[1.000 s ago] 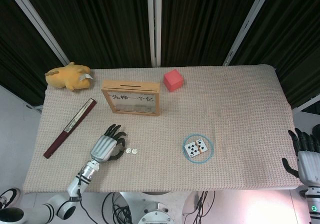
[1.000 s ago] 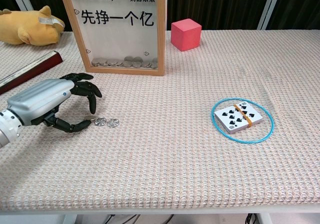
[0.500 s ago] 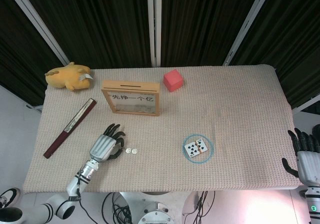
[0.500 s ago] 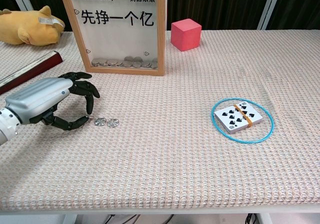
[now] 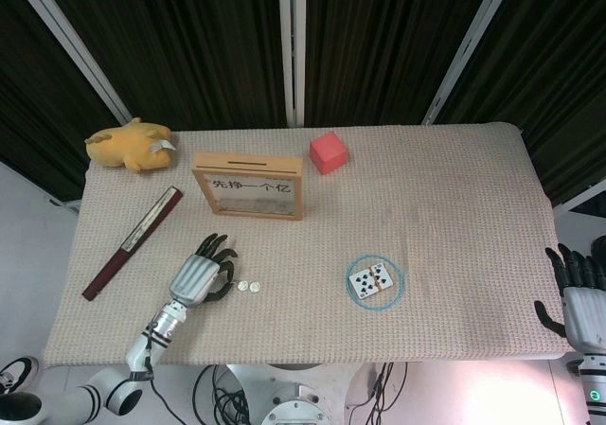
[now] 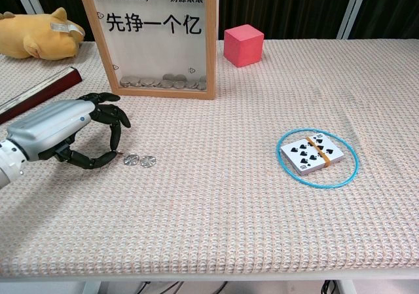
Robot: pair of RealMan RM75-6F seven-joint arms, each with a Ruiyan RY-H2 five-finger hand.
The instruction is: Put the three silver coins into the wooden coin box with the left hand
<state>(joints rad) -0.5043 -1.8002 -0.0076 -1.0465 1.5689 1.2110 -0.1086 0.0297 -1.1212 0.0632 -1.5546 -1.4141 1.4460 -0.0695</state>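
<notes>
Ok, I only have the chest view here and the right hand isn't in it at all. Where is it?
Observer: In the head view the right hand is off the right edge of the table, by the near corner, fingers spread, holding nothing.
Operator: And the slot? I only see the front of the box.
Observer: A dark slot runs along the middle of the top face of the wooden coin box.
Operator: Any coin hidden behind the left hand?
Observer: From above I see only the two silver coins just right of the left hand, and none on the cloth beyond it.
</notes>
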